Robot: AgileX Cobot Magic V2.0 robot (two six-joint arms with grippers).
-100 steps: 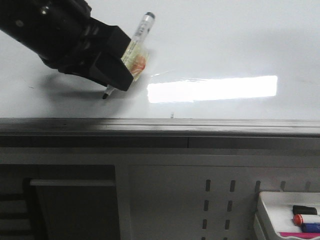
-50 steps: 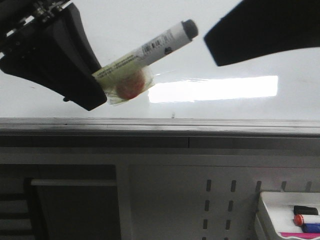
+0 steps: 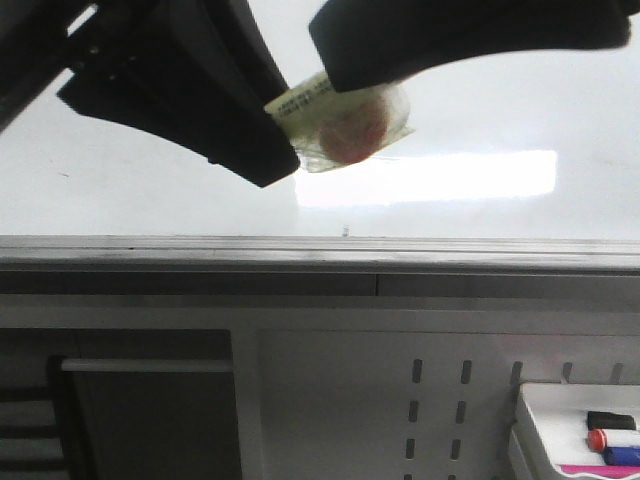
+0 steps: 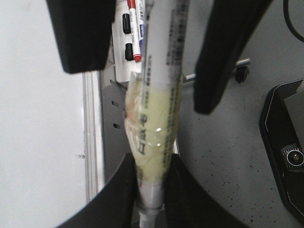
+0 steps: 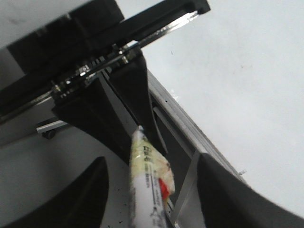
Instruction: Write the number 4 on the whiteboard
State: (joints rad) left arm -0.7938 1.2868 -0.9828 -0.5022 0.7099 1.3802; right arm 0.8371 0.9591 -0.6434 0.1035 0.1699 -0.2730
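The whiteboard (image 3: 500, 100) is glossy white with a bright glare bar and a grey edge rail (image 3: 320, 250). No number 4 shows on it. My left gripper (image 3: 275, 150) is shut on a white marker (image 3: 340, 120) wrapped in yellowish tape with a red patch, held off the board. In the left wrist view the left gripper (image 4: 152, 190) clamps the marker (image 4: 159, 95) near its tip end. My right gripper (image 3: 370, 70) is open around the marker's other end. In the right wrist view its fingers (image 5: 95, 190) stand clear of the marker (image 5: 147, 190) on both sides.
A small white tray (image 3: 530, 420) with several markers sits at the lower right, below the board's rail. These markers (image 4: 133, 28) also show in the left wrist view. A grey perforated panel (image 3: 440, 400) lies under the rail. A black device (image 4: 285, 142) sits on the speckled floor.
My left gripper has lifted the marker's tip off the board and swung it up and rightward. My right gripper has come in from the upper right and now straddles the marker's cap end.
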